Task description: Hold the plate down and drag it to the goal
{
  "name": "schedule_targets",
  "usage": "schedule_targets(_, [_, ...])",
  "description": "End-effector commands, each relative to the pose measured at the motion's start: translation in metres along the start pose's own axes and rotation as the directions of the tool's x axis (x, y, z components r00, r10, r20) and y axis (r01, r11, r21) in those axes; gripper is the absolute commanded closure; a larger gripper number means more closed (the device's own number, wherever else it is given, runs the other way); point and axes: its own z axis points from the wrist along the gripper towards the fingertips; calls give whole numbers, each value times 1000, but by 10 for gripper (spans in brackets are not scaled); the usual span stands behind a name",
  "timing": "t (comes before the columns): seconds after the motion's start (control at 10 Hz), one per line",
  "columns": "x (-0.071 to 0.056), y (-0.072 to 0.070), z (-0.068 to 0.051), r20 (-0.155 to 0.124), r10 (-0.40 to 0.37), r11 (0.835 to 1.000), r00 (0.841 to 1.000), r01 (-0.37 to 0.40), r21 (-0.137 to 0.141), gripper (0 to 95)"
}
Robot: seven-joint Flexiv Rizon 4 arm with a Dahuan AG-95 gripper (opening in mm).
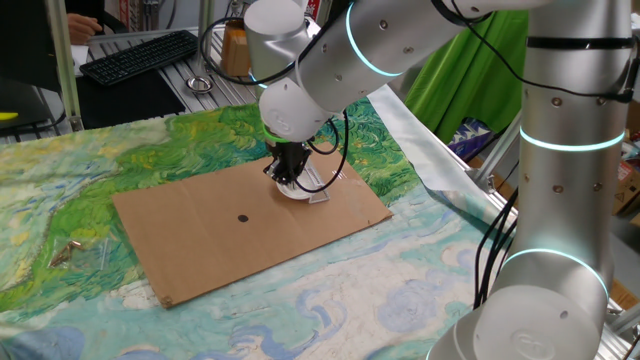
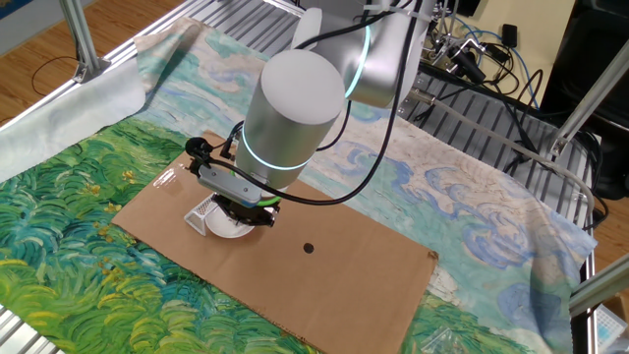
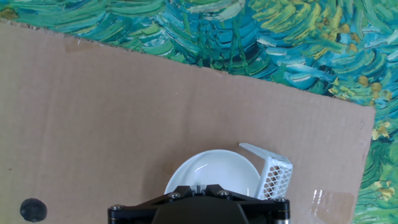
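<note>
- The plate (image 3: 211,171) lies on the cardboard sheet (image 1: 220,235), near its far edge, right under the gripper (image 1: 288,181).
- The goal (image 3: 272,169) looks like a little see-through bracket. It seems to be touching the plate's rim already.
- The gripper points down at a slight tilt and seems to press on the plate. Its fingers are closed. It does not look like it is holding anything.
- The arm bends over the table from the side, with its big round joint right above the plate.
- What could go wrong: if the arm keeps pushing, the light bracket could slide away or tip over.
- If it presses too softly, the smooth plate could slip out from under the fingers.
- The black dot (image 1: 242,217) is well apart, so it should not get in the way.
</note>
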Motion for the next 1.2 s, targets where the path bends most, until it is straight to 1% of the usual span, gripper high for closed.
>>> schedule_targets(0.1, [0,0,0,2,0,1000,1000,0,3,950])
schedule_targets(0.5, [-1,0,1,3,-2,1000,1000,1,10,950])
schedule_targets(0.7, [-1,0,1,2,-5,1000,1000,5,18,950])
schedule_targets(0.9, [-1,-1,1,2,-9,999,1000,9,34,950])
schedule_targets(1.2, [-1,-1,2,3,-7,999,1000,7,37,950])
